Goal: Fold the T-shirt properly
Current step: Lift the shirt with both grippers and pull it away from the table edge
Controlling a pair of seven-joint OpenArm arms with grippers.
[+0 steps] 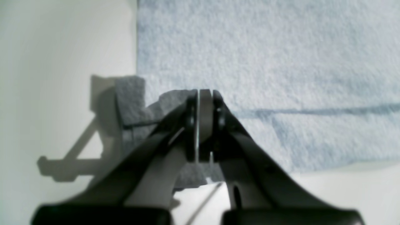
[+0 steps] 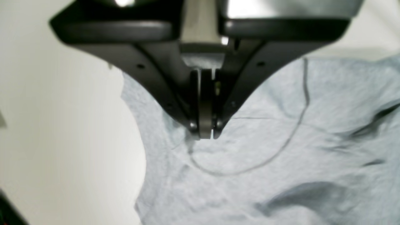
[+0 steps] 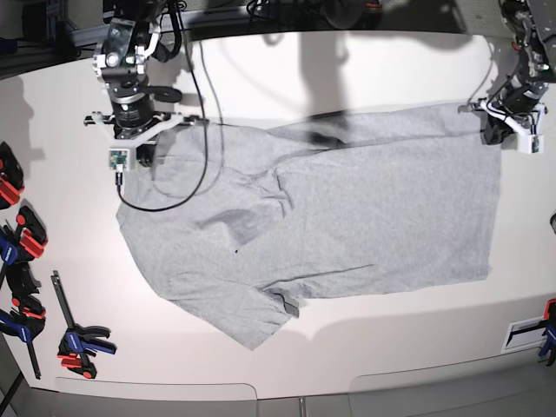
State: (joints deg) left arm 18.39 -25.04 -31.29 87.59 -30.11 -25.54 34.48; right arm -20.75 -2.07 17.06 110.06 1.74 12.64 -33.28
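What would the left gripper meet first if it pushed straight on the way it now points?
The left gripper already pinches the T-shirt corner; straight on lies more grey cloth, probably lying on the white table.

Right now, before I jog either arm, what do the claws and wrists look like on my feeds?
Both claws, left claw and right claw, have matte black, tapering V-shaped fingers with grey pads at the tips. In the base view each wrist carries a white bracket; a small green circuit board and a looping black cable hang from the right arm's.

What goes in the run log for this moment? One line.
left gripper: shut on T-shirt corner | right gripper: shut on T-shirt shoulder | folding: not started
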